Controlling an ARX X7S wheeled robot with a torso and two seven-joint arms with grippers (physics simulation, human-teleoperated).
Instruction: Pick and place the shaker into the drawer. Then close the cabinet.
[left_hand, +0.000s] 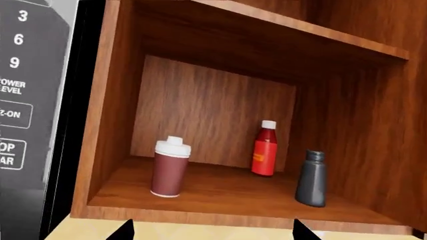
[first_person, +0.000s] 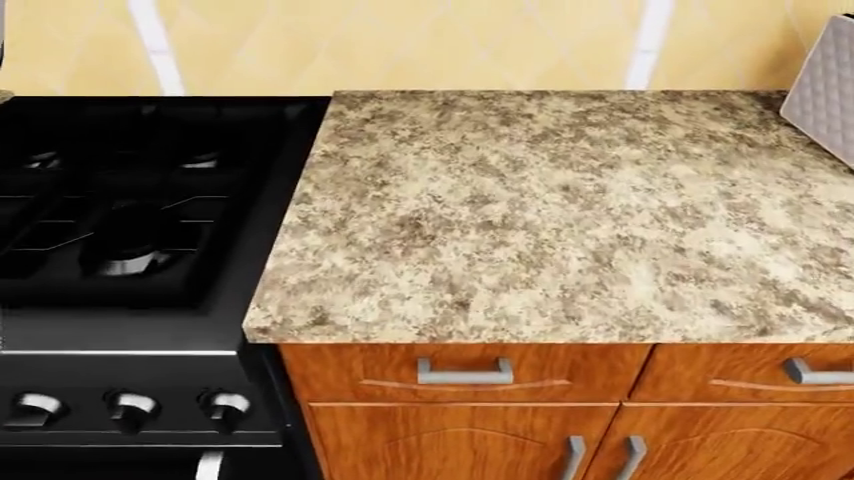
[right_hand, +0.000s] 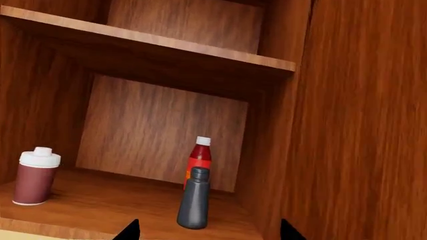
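Only the two dark, pointed fingertips (left_hand: 123, 231) of the left pincer (left_hand: 208, 231) show at the frame edge of the left wrist view, set wide apart with nothing between them. The right pincer (right_hand: 207, 231) shows the same in its own view: two black tips (right_hand: 130, 230) spread wide, holding nothing.

Beyond both pincers opens a wall cabinet (left_hand: 220, 105) of reddish-brown wood with a visible grain, its smooth shelf (left_hand: 233, 192) carrying three things. The shaker (left_hand: 311, 178), a dark grey cylinder with a narrower neck and a matte finish, stands upright near the cabinet's side wall. A red bottle (left_hand: 265, 148) with a white cap and yellow label stands upright behind it, towards the back panel. A maroon cup (left_hand: 170, 167) with a white ribbed lid stands well apart from them. Grey microwave buttons (left_hand: 17, 115) flank the cabinet.

The head view shows a speckled beige granite surface (first_person: 561, 210), a black stove (first_person: 127, 230) with rounded silver knobs, and wooden drawer fronts (first_person: 461, 372) with silver bar handles.
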